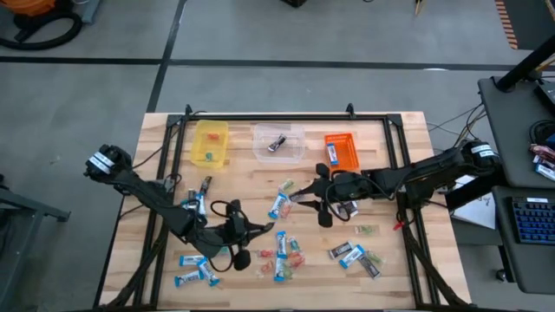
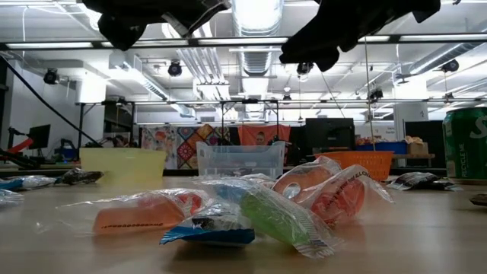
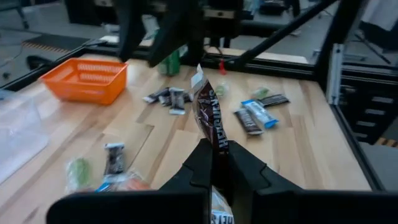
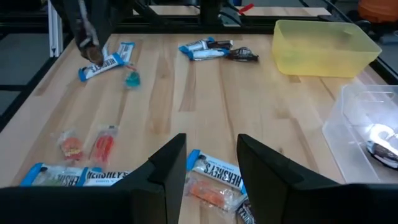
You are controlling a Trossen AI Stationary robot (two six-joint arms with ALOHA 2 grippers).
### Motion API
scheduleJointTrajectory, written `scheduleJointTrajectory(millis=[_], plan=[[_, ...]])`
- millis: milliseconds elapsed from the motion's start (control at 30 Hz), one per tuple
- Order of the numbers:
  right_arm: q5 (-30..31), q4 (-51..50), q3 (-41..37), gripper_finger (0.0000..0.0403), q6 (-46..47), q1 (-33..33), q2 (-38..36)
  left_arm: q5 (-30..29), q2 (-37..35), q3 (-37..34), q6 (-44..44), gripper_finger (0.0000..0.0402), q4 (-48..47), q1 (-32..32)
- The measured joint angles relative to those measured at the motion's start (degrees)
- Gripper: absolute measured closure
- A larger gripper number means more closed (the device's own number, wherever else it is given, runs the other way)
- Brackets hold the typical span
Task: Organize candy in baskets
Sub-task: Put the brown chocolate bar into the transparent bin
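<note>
Left tool [image 3: 213,163] pinches a dark candy bar [image 3: 209,118], visible only wrist-side.

One cam looks straight down, one sits at tabletop level, two ride the wrists; all but the right wrist one catch the orange basket [image 1: 342,151].

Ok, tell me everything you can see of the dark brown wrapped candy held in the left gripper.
The dark brown wrapped candy bar is a slim piece in glossy dark wrapper with pale lettering and a crimped whitish top end. It stands nearly upright, leaning slightly, pinched at its lower part between the shut fingers of the left gripper, lifted clear of the wooden table. Nothing else touches it. Its lower end is hidden behind the fingers.
</note>
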Motion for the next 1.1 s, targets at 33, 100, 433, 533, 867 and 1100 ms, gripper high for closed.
scheduleJointTrajectory(millis=[33,100,433,533,867,1100], plan=[[0.0,0.03,-0.05,0.0268,0.02,0.0,0.0,0.09,0.15,0.0,0.61,0.04,0.26,-0.02],[0.0,0.0,-0.16,0.0268,0.0,0.0,0.05,0.2,0.39,-0.03,1.24,0.04,0.31,-0.02],[-0.5,2.62,-0.16,0.0268,-0.82,-0.02,2.57,1.75,0.39,-3.86,4.71,0.04,7.55,0.04],[-3.33,7.51,-0.16,0.0268,-2.11,-0.02,5.12,2.19,0.39,-6.96,5.97,0.04,13.73,0.27],[-12.16,26.72,-0.11,0.0268,-3.41,-0.02,13.89,2.04,0.46,-18.35,5.08,0.04,33.23,3.41],[-12.22,31.73,1.37,0.0268,-2.3,-0.02,16.8,1.96,0.91,-21.08,4.87,0.04,37.77,4.64]])
